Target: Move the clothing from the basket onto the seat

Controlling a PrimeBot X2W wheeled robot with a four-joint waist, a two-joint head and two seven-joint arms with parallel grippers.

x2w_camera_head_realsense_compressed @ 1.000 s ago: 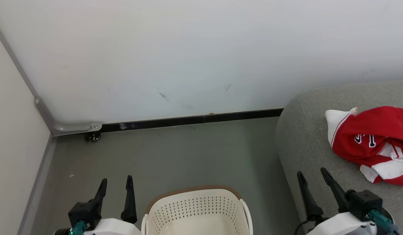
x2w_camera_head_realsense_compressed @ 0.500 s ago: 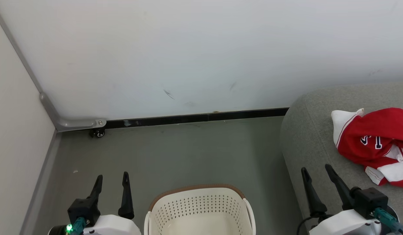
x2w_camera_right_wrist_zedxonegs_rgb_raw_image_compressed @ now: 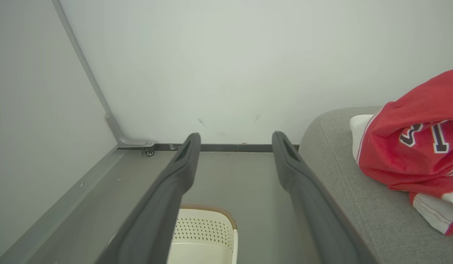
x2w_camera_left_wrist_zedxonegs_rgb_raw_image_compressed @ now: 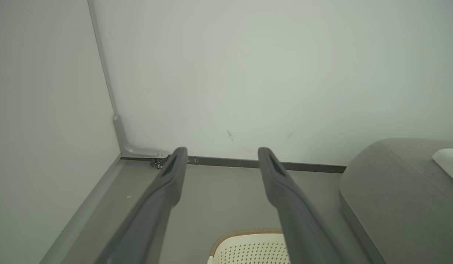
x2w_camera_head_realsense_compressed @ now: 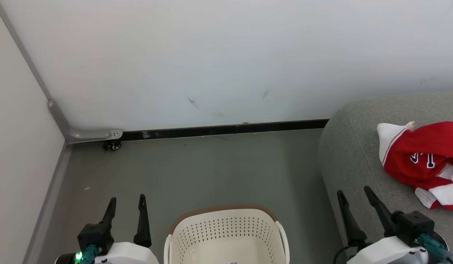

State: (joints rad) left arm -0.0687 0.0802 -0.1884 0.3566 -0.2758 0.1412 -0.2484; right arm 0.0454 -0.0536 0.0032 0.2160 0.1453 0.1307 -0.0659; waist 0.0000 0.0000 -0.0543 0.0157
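- The left claw (x2w_camera_head_realsense_compressed: 127, 200) is spread wide and empty, left of the basket (x2w_camera_head_realsense_compressed: 223, 208).
- The right claw (x2w_camera_head_realsense_compressed: 353, 191) is spread wide and empty, at the near edge of the seat (x2w_camera_head_realsense_compressed: 353, 154).
- The clothing (x2w_camera_head_realsense_compressed: 419, 156) lies on the seat.

Blk jaws, white wrist shells (x2w_camera_head_realsense_compressed: 387, 252), teal connectors (x2w_camera_head_realsense_compressed: 428, 244).

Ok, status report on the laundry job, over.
Left gripper open, right gripper open, both empty. Clothing on seat. No clothing seen in basket. Nothing blocking.

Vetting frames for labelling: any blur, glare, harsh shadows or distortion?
Head view: flat, even light, no glare, sharp; basket cropped at the bottom edge. Left wrist view: fingers soft near the lens. Right wrist view: same softness, clothing lettering legible.
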